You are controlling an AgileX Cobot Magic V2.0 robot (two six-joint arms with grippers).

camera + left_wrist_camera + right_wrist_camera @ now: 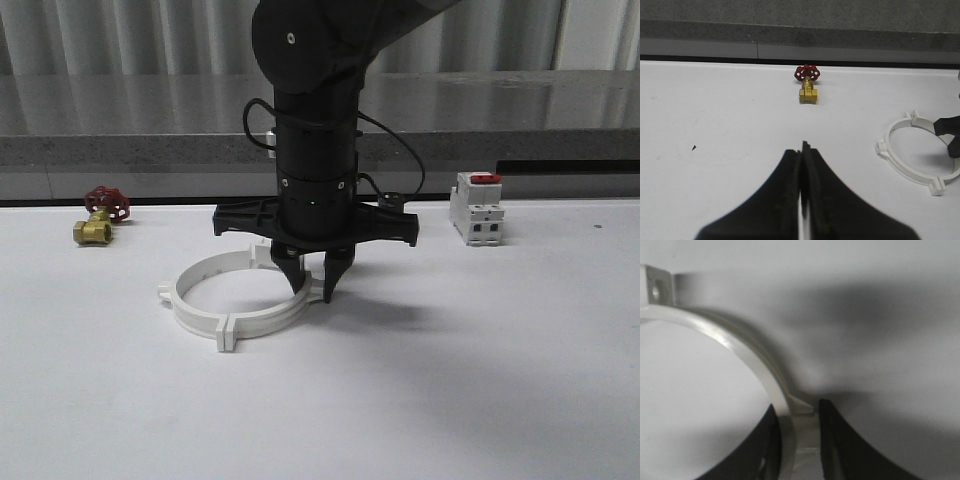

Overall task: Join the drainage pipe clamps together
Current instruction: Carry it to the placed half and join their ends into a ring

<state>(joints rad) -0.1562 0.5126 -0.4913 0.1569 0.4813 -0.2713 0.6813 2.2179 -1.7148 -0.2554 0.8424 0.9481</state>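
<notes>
The drainage pipe clamps (262, 322) lie flat on the white table as one wide white ring with small tabs around its rim. I can make out a seam between the two halves. My right gripper (313, 290) points straight down over the ring's right side. One finger is inside the band (740, 347) and one is outside. Together they are shut on the band and its outer tab (802, 406). My left gripper (803, 147) is shut on nothing above bare table, with the ring (900, 160) off to its side.
A brass valve with a red handwheel (100, 215) lies at the back left of the table, also visible from the left wrist (807, 85). A white breaker with a red switch (476, 208) stands at the back right. A grey ledge runs behind the table.
</notes>
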